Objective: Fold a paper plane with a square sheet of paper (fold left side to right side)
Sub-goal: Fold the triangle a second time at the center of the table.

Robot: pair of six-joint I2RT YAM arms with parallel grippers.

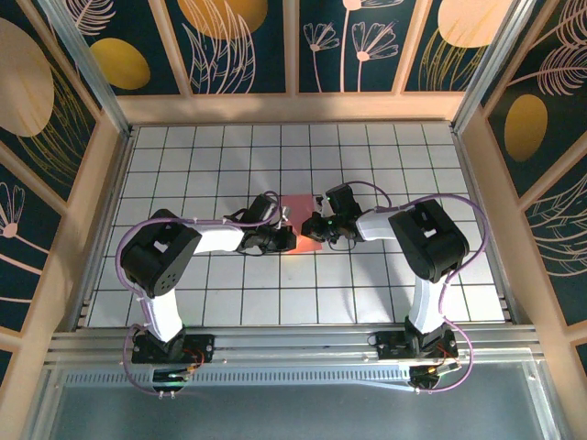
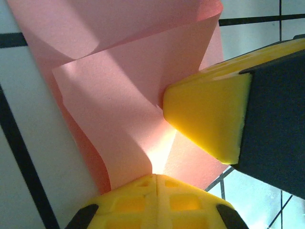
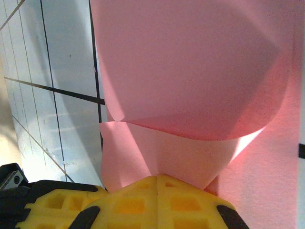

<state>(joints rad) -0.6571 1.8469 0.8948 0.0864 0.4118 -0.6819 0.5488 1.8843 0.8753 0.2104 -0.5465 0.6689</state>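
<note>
We had left gripper (image 2: 157, 178) and right gripper (image 3: 157, 177) both clamped on the paper (image 1: 298, 208), first fold half-raised, no crease yet.

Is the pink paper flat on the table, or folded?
Partly folded: the paper bends over itself in a loose curve, its edge pinched in the shut left tool and right tool.

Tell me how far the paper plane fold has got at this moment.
Done: the left hand and right hand are each shut on the square sheet of paper. In hand: the first fold, with the sheet bowed over itself and no flat crease visible. Left: flattening that crease and every later fold; no dart shape yet.
</note>
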